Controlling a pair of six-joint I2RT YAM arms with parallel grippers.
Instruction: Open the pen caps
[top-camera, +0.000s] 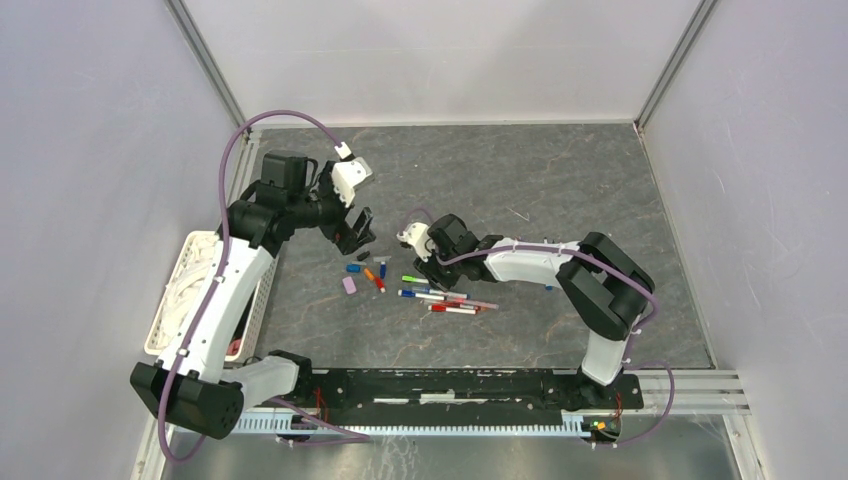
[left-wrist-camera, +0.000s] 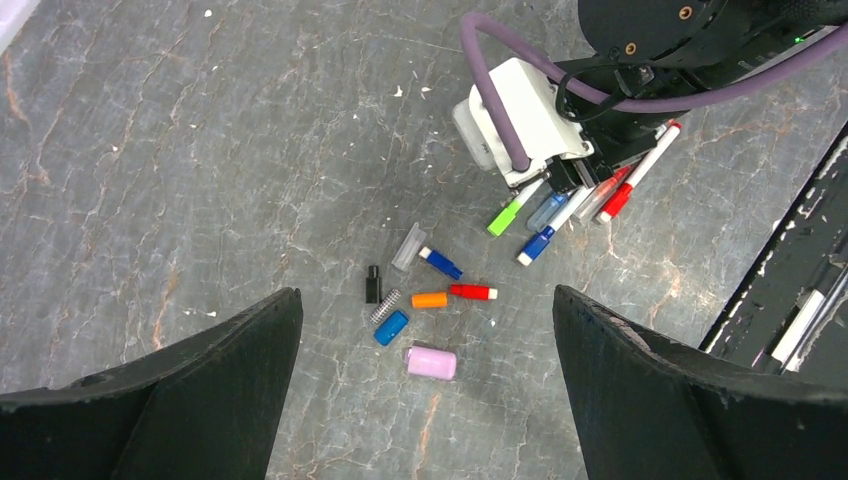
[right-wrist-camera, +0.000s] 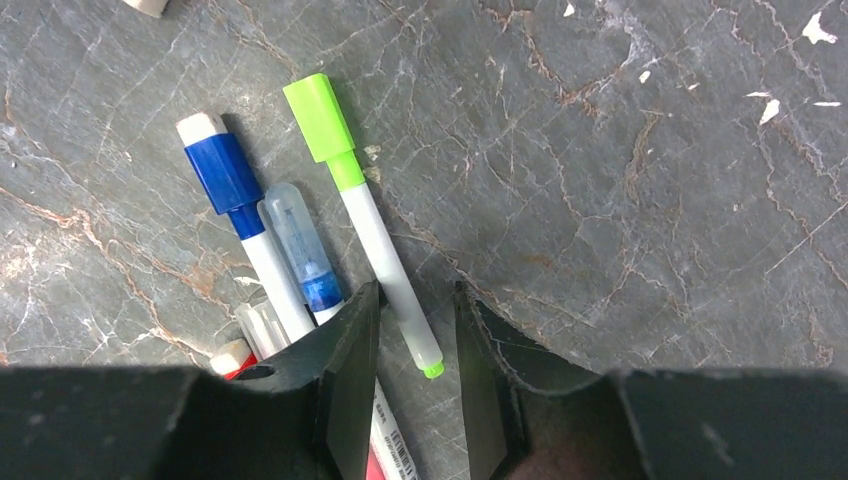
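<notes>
Left wrist view: we see several pen caps (left-wrist-camera: 431, 362) off, mid-surface; the green pen (right-wrist-camera: 375, 240) and blue pen (right-wrist-camera: 255, 250) are still capped. Left gripper (left-wrist-camera: 425, 295) gapes empty; right gripper (right-wrist-camera: 415, 292), part-open, straddles the green pen.

Even, bright light; faint shadows; sharp focus.

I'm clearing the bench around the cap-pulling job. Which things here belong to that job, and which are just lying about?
Belong to the job:
- green-capped pen
- blue-capped pen
- red pen
- loose caps already off: lilac cap, orange cap, blue cap, black cap

Just lying about:
- white basket at the table's left edge
- small spring-like piece among the caps
</notes>
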